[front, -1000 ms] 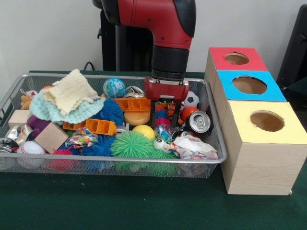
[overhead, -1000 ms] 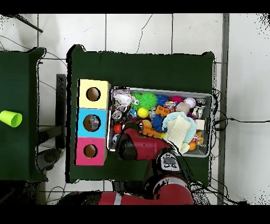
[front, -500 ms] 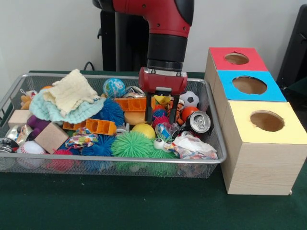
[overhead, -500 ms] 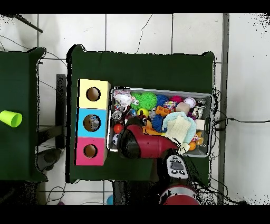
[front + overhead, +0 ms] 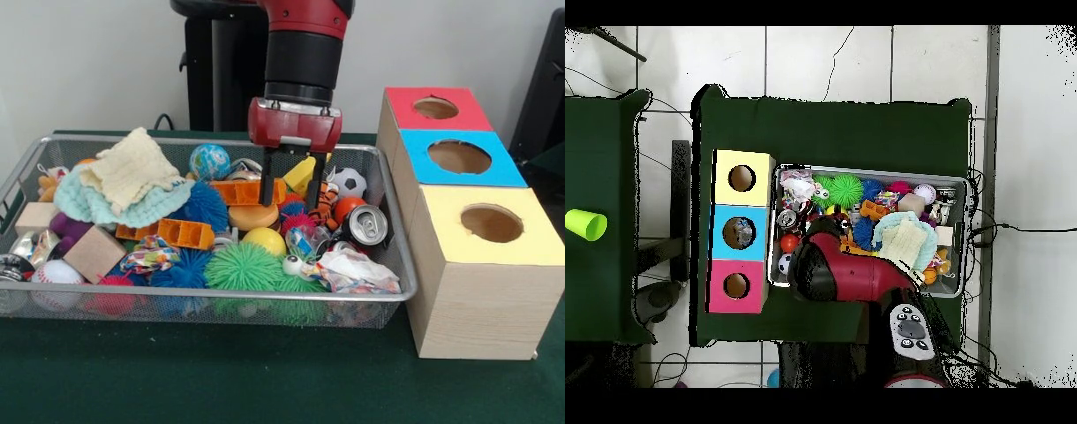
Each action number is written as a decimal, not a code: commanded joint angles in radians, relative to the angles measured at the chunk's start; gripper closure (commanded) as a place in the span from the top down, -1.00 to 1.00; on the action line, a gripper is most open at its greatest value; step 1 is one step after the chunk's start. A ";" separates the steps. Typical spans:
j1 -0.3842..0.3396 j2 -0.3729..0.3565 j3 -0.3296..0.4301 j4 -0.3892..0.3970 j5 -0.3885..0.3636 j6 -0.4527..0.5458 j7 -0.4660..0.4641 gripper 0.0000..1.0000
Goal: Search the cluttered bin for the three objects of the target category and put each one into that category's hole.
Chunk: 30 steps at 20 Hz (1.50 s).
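My gripper [image 5: 290, 200] hangs above the middle-right of the wire bin [image 5: 221, 295], its fingers open and empty in front of a yellow soft thing [image 5: 302, 174] that lies in the pile. An orange striped piece [image 5: 323, 200] shows just below it; I cannot tell if the two are joined. Beside the bin stand three boxes with holes: red top [image 5: 402, 102], blue top [image 5: 415, 152], yellow top [image 5: 530, 240]. In the overhead view the red arm [image 5: 840, 277] hides the gripper, and the blue box hole [image 5: 738, 232] holds something.
The bin holds a green spiky ball [image 5: 243, 265], yellow ball [image 5: 265, 240], drink can [image 5: 366, 224], small football [image 5: 352, 182], globe ball [image 5: 209, 162], folded cloths [image 5: 131, 170], wooden block [image 5: 94, 253] and orange blocks [image 5: 185, 233]. A green cup [image 5: 585, 224] sits on the neighbouring table.
The gripper has risen out of the pile, its fingers open and empty. The arm has shifted a little in the overhead view.
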 commanded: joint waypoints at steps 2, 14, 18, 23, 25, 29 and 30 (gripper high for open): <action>-0.009 0.005 0.091 0.039 0.046 0.101 0.199 1.00; -0.002 0.035 0.087 0.019 0.051 0.081 0.196 1.00; -0.005 0.059 0.086 -0.001 0.050 0.074 0.190 1.00; -0.009 0.079 0.090 -0.013 0.048 0.057 0.191 1.00; -0.009 0.087 0.090 -0.018 0.049 0.052 0.191 1.00; -0.010 0.092 0.089 -0.025 0.049 0.052 0.188 1.00; -0.009 0.089 0.088 -0.026 0.051 0.058 0.188 1.00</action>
